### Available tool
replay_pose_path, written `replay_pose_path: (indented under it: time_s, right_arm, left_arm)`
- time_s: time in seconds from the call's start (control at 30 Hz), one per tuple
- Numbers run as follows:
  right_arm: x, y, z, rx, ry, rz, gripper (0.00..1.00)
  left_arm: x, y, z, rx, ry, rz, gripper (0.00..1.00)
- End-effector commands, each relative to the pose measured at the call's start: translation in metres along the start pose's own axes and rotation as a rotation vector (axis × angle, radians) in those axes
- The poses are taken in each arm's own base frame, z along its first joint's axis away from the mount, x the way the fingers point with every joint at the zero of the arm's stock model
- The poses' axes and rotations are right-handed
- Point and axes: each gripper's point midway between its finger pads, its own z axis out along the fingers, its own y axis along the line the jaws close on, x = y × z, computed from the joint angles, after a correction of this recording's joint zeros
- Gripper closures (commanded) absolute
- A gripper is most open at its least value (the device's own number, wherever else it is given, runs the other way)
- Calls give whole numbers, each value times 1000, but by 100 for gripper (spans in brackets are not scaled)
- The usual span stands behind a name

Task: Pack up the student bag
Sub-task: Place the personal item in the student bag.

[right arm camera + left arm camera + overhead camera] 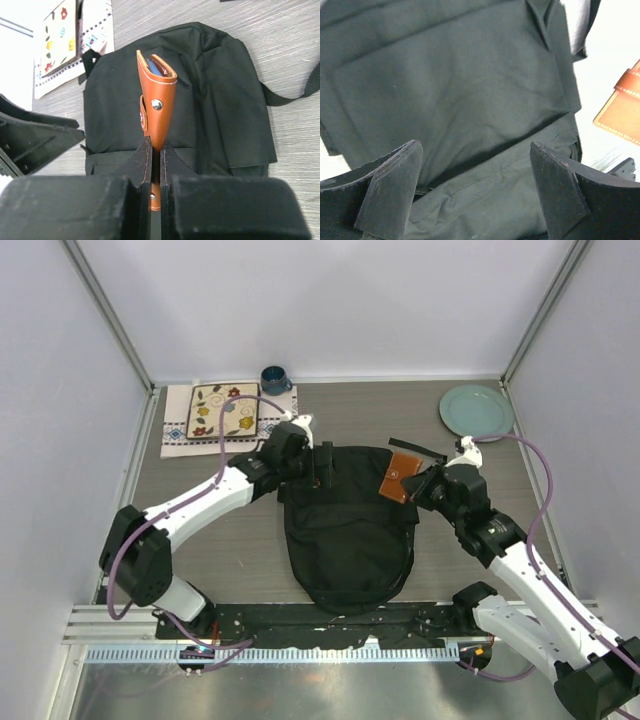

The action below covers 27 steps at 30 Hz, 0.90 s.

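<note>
The black student bag lies flat in the middle of the table, rounded end toward me. My right gripper is shut on a brown leather case and holds it above the bag's far right corner. In the right wrist view the case stands upright between my shut fingers, over the bag. My left gripper is open at the bag's far left edge. In the left wrist view its fingers are spread wide over the bag's fabric, with the case at the right.
A teal plate sits at the back right. A dark blue mug and a floral book on a patterned cloth sit at the back left. A bag strap trails off the bag's far right corner.
</note>
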Motion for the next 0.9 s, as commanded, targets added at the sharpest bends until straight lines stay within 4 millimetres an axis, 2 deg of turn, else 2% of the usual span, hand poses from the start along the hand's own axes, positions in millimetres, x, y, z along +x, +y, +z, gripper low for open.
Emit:
replay_pose_path:
  time_s: [0.0,0.03,0.1,0.13,0.23,0.37,0.57,0.73,0.8,0.87]
  right_arm:
    - [-33,11,-2,19,-101,-5,100]
    - [-34,12,-2,18,-102,-10,100]
    - [-38,14,-2,14,-110,-14,100]
    - [-38,15,-2,11,-111,-12,100]
    - [-39,20,-3,-14,-111,-5,100]
    - [-38,24,-4,-35,-99,0,100]
    - [-38,31,-11,-76,-102,24,100]
    - [-34,29,-11,-86,-99,42,100]
    - [-31,30,-10,-92,-85,44,100]
    - [-30,31,-10,-95,-77,43,100]
  left_arm:
    - [-1,-14,1,-69,-3,8,9]
    - [9,-17,5,-77,26,9,9]
    - [11,-21,8,-97,30,3,10]
    - [21,-24,14,-111,50,23,9]
    - [28,-31,22,-123,78,46,9]
    - [48,-19,39,-227,152,104,9]
    - [58,1,52,-341,166,180,7]
    - [76,17,66,-427,244,247,8]
    - [83,21,69,-441,258,253,12]
    - [90,21,74,-432,267,241,27]
